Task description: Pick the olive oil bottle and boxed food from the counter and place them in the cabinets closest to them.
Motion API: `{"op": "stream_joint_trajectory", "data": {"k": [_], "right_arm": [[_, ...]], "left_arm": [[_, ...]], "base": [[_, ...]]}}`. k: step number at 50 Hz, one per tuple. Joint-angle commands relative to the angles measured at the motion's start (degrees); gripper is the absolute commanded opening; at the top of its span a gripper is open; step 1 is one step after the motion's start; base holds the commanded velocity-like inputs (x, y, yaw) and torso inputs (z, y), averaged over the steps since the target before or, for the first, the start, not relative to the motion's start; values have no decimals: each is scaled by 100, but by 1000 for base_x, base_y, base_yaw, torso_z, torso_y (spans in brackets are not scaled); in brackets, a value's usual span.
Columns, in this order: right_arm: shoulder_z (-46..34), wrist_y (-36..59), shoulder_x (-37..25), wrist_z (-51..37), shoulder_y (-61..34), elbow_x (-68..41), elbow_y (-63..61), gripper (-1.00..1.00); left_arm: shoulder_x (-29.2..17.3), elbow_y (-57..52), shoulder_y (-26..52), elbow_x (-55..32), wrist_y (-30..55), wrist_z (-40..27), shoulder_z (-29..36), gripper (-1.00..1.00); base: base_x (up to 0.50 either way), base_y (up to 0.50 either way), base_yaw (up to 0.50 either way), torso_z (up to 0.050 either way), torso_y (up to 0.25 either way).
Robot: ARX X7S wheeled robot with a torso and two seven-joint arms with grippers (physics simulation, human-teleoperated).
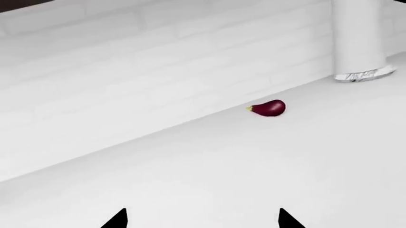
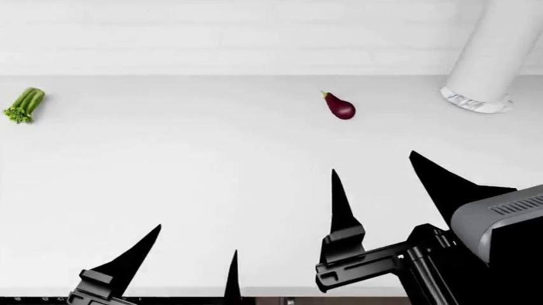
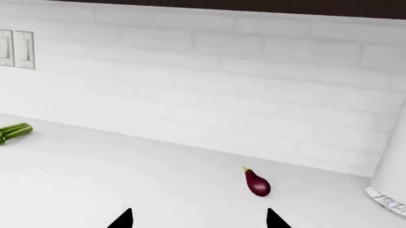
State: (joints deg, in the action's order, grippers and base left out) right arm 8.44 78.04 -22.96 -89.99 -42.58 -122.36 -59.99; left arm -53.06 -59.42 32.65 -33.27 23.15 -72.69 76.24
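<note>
Head view is showing both grippers hovering low over the near edge of the white table [image 2: 212,165], each with its black fingers spread apart and nothing between them. The left gripper [image 2: 182,254] is sitting released, its two pointed fingers aiming toward the tiled back wall [image 2: 254,32]. The right gripper [image 2: 382,184] is likewise standing released, and it is reaching a little farther forward than the left one. A small purple eggplant [image 2: 339,106] is lying ahead of the right gripper, well apart from it, near the wall. A green celery bunch [image 2: 24,104] is lying far ahead of the left gripper and off to its outer side, also near the wall. A large white cylinder [image 2: 492,51] with a crumpled silvery base is standing ahead of the right gripper toward its outer side. In the left wrist view the eggplant [image 1: 269,108] is resting ahead of the spread fingers, just before the wall. In the right wrist view the eggplant [image 3: 256,183] is lying straight ahead and the celery bunch [image 3: 14,131] is showing beneath a pair of wall switches [image 3: 16,49]. The olive oil bottle and the boxed food are not appearing in any view, so I cannot tell where they are.
</note>
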Motion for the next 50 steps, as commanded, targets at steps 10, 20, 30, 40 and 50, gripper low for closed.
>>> {"op": "stream_joint_trajectory", "data": {"k": [10,20,30,40,50], "right_arm": [[272,260,47,0,60,-194,-1,100],[209,270,66,0,47,-143,-1,100],[223,324,121,0,90,-131,-1,100],[159,222,67,0,80,-103,-1,100],[171,166,13,0,68,-131,-1,100]], "left_arm": [[33,-32,677,-138,-135,-510,820,100],[-19,4,743,-79,-282,-549,980,100],[-32,39,790,-70,-358,-569,1066,100],[-7,46,887,-163,-338,-589,1088,100],[28,15,981,-222,-292,-647,1142,100]], "base": [[0,500,0,0,0],[0,500,0,0,0],[0,500,0,0,0],[0,500,0,0,0],[0,500,0,0,0]]}}
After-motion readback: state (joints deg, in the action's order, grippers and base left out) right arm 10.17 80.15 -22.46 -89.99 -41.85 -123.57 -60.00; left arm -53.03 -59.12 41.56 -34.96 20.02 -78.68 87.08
